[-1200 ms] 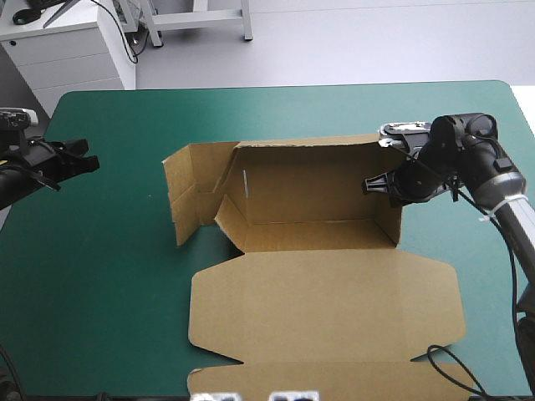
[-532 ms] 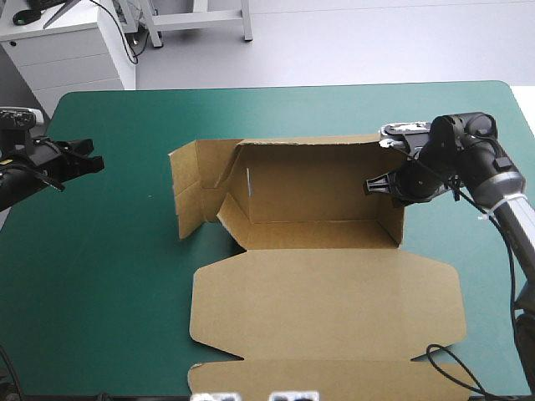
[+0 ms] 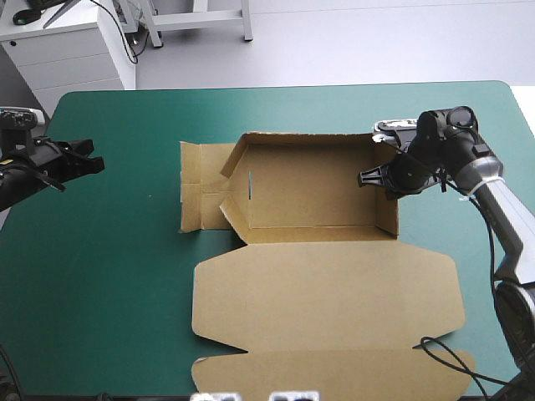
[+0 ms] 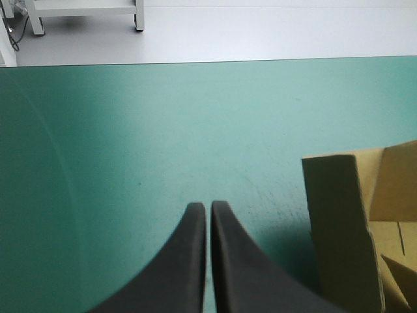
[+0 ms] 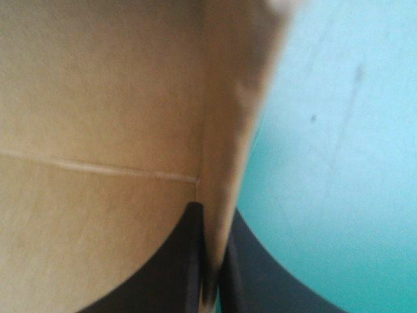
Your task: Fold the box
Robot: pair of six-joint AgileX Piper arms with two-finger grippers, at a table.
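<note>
One wall of the brown box [image 3: 322,192], at the middle of the surface [image 3: 109,276], is pinched at its 3 o'clock by the right gripper [image 3: 378,178]; hold it upright. At 9 o'clock, well apart, the left gripper [image 3: 94,163], fingers pressed together, should raise the left flap [image 3: 201,188] gently.

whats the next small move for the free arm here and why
Probably move the left gripper toward the box's left flap to raise it. That flap sticks outward, up off the teal-green cover, while the right gripper is shut on the right wall, holding it upright. The left gripper is shut, empty and apart from the box.
</note>
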